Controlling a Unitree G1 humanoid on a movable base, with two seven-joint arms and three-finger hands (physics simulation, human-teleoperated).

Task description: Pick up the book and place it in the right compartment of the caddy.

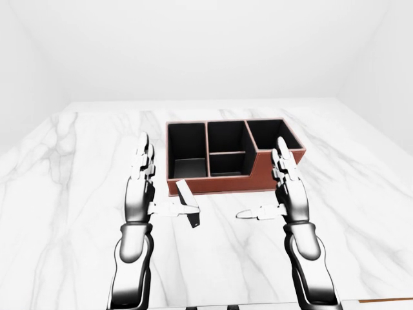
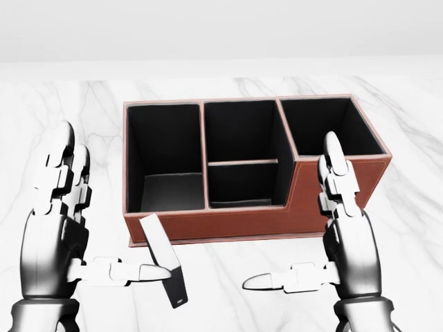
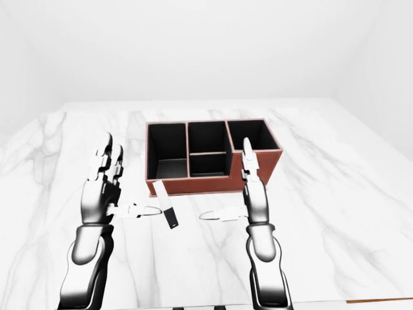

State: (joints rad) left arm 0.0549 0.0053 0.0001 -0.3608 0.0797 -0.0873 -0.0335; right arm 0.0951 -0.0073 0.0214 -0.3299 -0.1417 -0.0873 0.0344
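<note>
On the marble tabletop point(image 2: 415, 228) stands the brown caddy point(image 2: 228, 225), its four dark compartments showing nothing inside. The thin book point(image 2: 163, 260) lies just below it, beside the left hand point(image 2: 59, 228). Both hands, including the right hand point(image 2: 349, 238), have fingers spread; wrists are cut off.

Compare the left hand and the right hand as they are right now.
The left hand has its thumb tip right at the book, though contact isn't certain; the right hand's thumb points into bare marble, touching nothing. The left hand stands beside the caddy's left end; the right hand stands before the taller right compartment. Shared: both are open, fingers upright, thumbs turned inward, neither closed on anything.
</note>
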